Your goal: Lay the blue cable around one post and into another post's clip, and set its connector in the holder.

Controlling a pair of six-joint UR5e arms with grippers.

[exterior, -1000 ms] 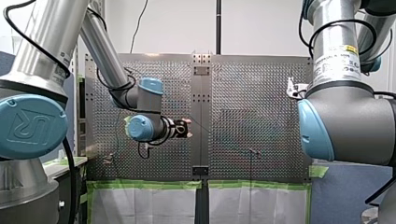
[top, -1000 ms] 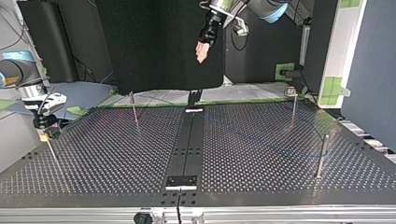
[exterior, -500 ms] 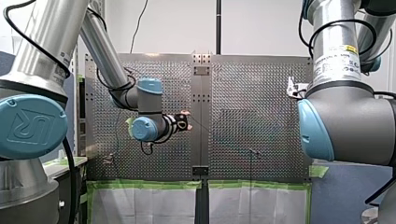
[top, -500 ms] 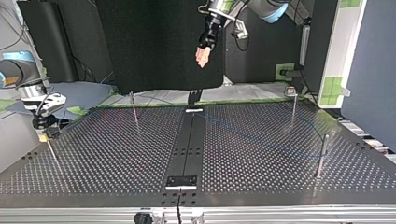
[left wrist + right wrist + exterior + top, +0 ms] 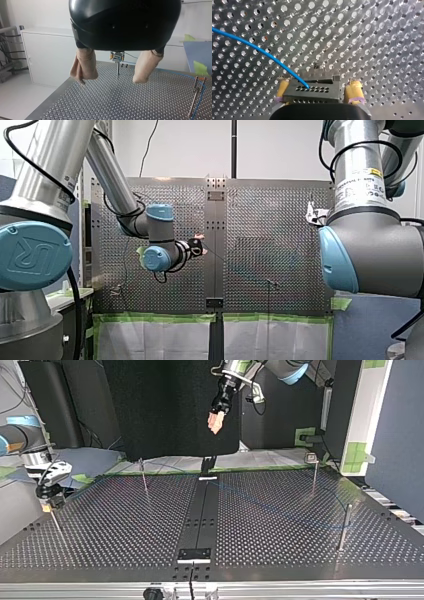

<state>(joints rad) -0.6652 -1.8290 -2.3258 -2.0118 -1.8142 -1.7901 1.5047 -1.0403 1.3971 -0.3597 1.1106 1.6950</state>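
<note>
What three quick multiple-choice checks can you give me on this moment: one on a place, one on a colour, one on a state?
1. The blue cable ends in: A the black connector at my right gripper; B a post's clip; C the dark middle strip.
2. My left gripper's pads are: A yellow; B beige; C blue.
3. My left gripper is: A shut on the cable; B shut on a post; C open, holding nothing.

Answers:
1 A, the right wrist view shows the cable entering the connector's holed face.
2 B, the left wrist view shows them beige.
3 C, its pads stand apart with nothing gripped between them.
</note>
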